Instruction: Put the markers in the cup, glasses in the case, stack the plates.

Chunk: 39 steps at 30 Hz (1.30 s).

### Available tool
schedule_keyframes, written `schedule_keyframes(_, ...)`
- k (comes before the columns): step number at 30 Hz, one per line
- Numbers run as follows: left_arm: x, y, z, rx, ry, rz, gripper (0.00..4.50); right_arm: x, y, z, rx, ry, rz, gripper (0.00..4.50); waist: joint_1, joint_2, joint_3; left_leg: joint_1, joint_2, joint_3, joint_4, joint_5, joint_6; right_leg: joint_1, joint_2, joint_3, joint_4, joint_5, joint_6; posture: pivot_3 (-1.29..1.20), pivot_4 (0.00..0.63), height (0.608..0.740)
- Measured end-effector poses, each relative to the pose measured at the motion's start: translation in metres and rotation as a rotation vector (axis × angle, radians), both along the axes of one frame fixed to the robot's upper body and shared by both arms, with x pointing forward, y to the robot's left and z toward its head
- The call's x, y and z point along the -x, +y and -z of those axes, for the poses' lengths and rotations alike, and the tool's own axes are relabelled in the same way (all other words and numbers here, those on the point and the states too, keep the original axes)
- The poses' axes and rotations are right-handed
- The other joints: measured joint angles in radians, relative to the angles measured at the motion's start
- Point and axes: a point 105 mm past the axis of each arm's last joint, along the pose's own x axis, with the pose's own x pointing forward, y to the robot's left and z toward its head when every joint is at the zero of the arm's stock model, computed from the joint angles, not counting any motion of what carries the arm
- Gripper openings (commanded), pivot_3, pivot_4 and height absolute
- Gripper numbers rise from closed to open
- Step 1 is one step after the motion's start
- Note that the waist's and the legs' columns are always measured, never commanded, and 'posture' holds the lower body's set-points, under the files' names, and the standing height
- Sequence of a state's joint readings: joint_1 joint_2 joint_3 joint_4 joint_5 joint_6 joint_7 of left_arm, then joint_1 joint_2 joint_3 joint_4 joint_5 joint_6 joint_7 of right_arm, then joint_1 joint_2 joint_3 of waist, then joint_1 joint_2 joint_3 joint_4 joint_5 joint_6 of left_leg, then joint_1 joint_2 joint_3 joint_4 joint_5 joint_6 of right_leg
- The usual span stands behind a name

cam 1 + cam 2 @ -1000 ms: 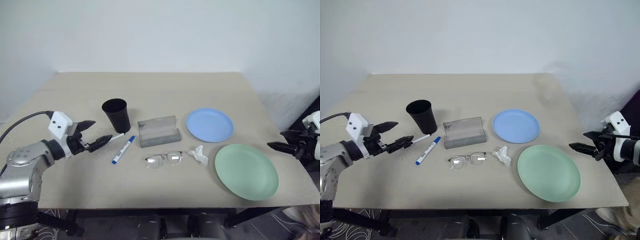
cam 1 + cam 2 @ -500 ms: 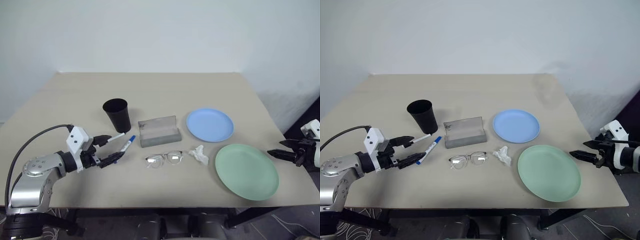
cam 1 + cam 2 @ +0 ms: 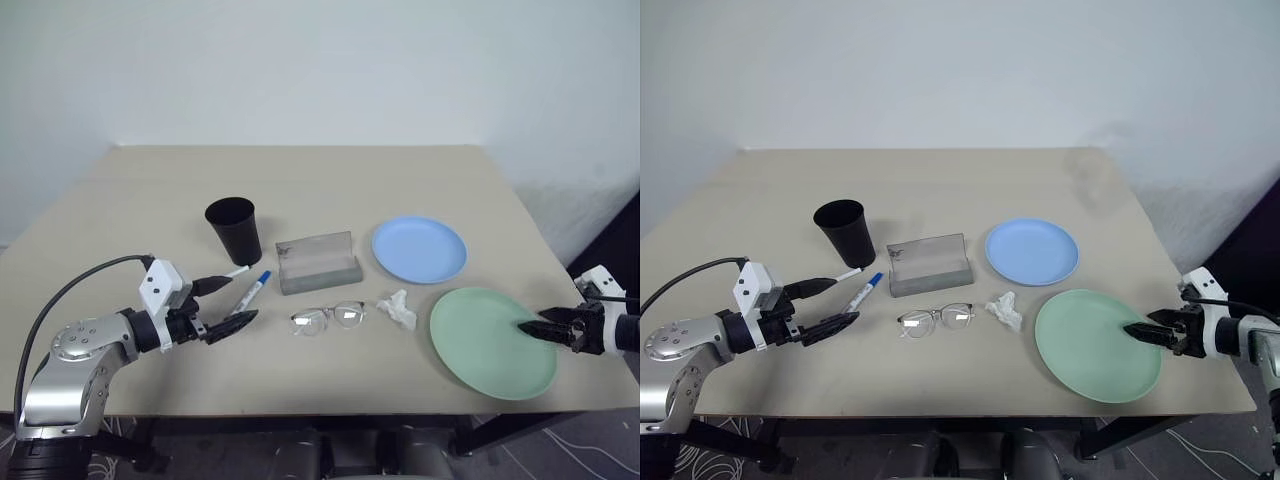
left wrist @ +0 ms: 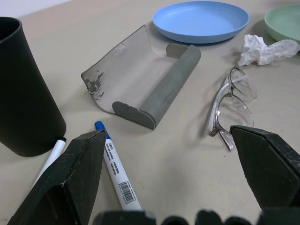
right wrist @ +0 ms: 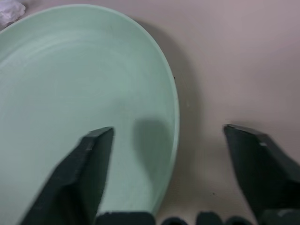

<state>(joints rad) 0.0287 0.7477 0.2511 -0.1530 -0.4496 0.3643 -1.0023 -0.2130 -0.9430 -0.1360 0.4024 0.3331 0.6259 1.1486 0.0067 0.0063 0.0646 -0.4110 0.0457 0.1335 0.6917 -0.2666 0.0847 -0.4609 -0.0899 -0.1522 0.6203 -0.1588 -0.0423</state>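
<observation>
Green plate (image 3: 492, 342) is lying near the table's (image 3: 320, 190) front right corner, and the right gripper (image 5: 168, 140) is standing open astride its right rim. Blue plate (image 3: 419, 249) is sitting behind it. Left gripper (image 4: 173, 140) is hanging open near the front left edge, over the blue marker (image 4: 117, 173); the black-capped marker (image 4: 49, 157) is touching the cup (image 3: 233, 229). Open case (image 3: 318, 263) and glasses (image 3: 328, 318) are lying mid-table, tissue (image 3: 398, 310) beside them.
</observation>
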Motion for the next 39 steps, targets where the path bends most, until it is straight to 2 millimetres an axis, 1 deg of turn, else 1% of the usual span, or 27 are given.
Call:
schedule_keyframes(8, 0.002, 0.001, 0.003, 0.001, 0.011, -0.010, 4.50, 0.000, 0.003, 0.003, -0.031, 0.023, 0.028, 0.03, 0.000, 0.000, 0.000, 0.000, 0.000, 0.000, 0.000, 0.000, 0.000, 0.000, 0.000, 0.000, 0.000, 0.000, 0.000, 0.00, 0.000, 0.732)
schedule_keyframes(10, 0.002, 0.001, 0.003, 0.001, 0.010, -0.011, 4.50, -0.003, 0.006, -0.004, -0.070, 0.010, 0.035, 0.01, 0.000, 0.000, 0.000, 0.000, 0.000, 0.000, 0.000, 0.000, 0.000, 0.000, 0.000, 0.000, 0.000, 0.000, 0.000, 0.00, 0.000, 0.732)
schedule_keyframes(14, 0.002, 0.000, 0.004, 0.007, 0.010, -0.014, 4.50, -0.007, 0.006, -0.011, -0.135, 0.022, 0.080, 0.01, 0.000, 0.000, 0.000, 0.000, 0.000, 0.000, 0.000, 0.000, 0.000, 0.000, 0.000, 0.000, 0.000, 0.000, 0.000, 0.00, 0.000, 0.732)
schedule_keyframes(16, 0.001, 0.000, 0.004, 0.009, 0.010, -0.012, 4.50, -0.017, 0.003, -0.025, -0.222, -0.002, 0.147, 0.01, 0.000, 0.001, 0.001, 0.000, 0.000, 0.000, 0.000, 0.000, 0.000, 0.000, 0.000, 0.000, 0.000, 0.000, 0.000, 0.00, 0.000, 0.732)
schedule_keyframes(18, 0.001, -0.001, 0.004, 0.010, 0.009, -0.012, 4.50, -0.027, 0.000, -0.044, -0.300, -0.045, 0.197, 0.01, -0.002, 0.002, 0.000, 0.000, 0.000, 0.000, 0.001, 0.000, 0.000, 0.000, 0.000, 0.000, 0.000, 0.000, 0.000, 0.00, 0.000, 0.732)
schedule_keyframes(20, 0.001, -0.001, 0.004, 0.013, 0.008, -0.010, 4.50, -0.037, 0.000, -0.061, -0.337, -0.090, 0.223, 0.01, -0.003, 0.001, 0.000, 0.000, 0.000, 0.000, 0.001, 0.000, 0.000, 0.000, 0.001, 0.000, 0.000, 0.000, 0.000, 0.00, 0.000, 0.732)
schedule_keyframes(23, 0.001, -0.002, 0.005, 0.016, 0.009, -0.010, 4.50, -0.052, 0.006, -0.071, -0.369, -0.120, 0.255, 0.01, -0.004, 0.001, 0.000, 0.000, 0.001, 0.000, 0.000, 0.000, 0.000, 0.000, 0.002, 0.000, 0.000, 0.000, 0.000, 0.00, 0.000, 0.732)
schedule_keyframes(25, 0.000, -0.003, 0.005, 0.018, 0.006, -0.009, 4.50, -0.065, 0.014, -0.070, -0.387, -0.122, 0.294, 0.01, -0.005, 0.001, 0.000, -0.001, 0.001, 0.000, 0.000, 0.000, 0.000, 0.000, 0.002, 0.000, 0.000, 0.000, 0.000, 0.00, 0.000, 0.732)
schedule_keyframes(28, -0.001, -0.003, 0.005, 0.021, 0.005, -0.011, 4.50, -0.086, 0.034, -0.067, -0.401, -0.114, 0.337, 0.01, -0.006, 0.003, 0.000, -0.001, 0.001, 0.001, 0.000, 0.000, 0.000, -0.001, 0.003, 0.000, 0.001, 0.000, 0.000, 0.00, 0.000, 0.732)
schedule_keyframes(31, -0.002, -0.005, 0.005, 0.027, 0.008, -0.012, 4.50, -0.112, 0.057, -0.068, -0.380, -0.120, 0.381, 0.01, -0.008, 0.003, 0.000, -0.001, 0.001, 0.001, 0.000, 0.000, 0.000, -0.001, 0.003, 0.000, 0.002, 0.000, 0.000, 0.00, 0.000, 0.732)
schedule_keyframes(33, -0.002, -0.005, 0.006, 0.028, 0.011, -0.015, 4.50, -0.125, 0.066, -0.066, -0.362, -0.126, 0.416, 0.01, -0.007, 0.003, 0.000, -0.002, 0.000, 0.001, 0.000, 0.000, 0.000, -0.001, 0.003, 0.000, 0.002, 0.000, 0.000, 0.00, 0.000, 0.732)
schedule_keyframes(36, -0.003, -0.006, 0.006, 0.032, 0.011, -0.017, 4.50, -0.139, 0.075, -0.061, -0.330, -0.133, 0.453, 0.01, -0.004, 0.004, 0.000, -0.002, -0.001, 0.001, -0.001, 0.000, -0.001, -0.001, 0.003, 0.001, 0.002, 0.000, 0.000, 0.00, 0.000, 0.732)
schedule_keyframes(39, -0.003, -0.006, 0.007, 0.035, 0.016, -0.025, 4.50, -0.144, 0.077, -0.049, -0.293, -0.121, 0.487, 0.01, -0.004, 0.004, 0.000, -0.002, -0.002, 0.002, -0.002, 0.002, -0.003, -0.001, 0.003, 0.002, 0.002, 0.000, 0.000, 0.00, 0.000, 0.732)
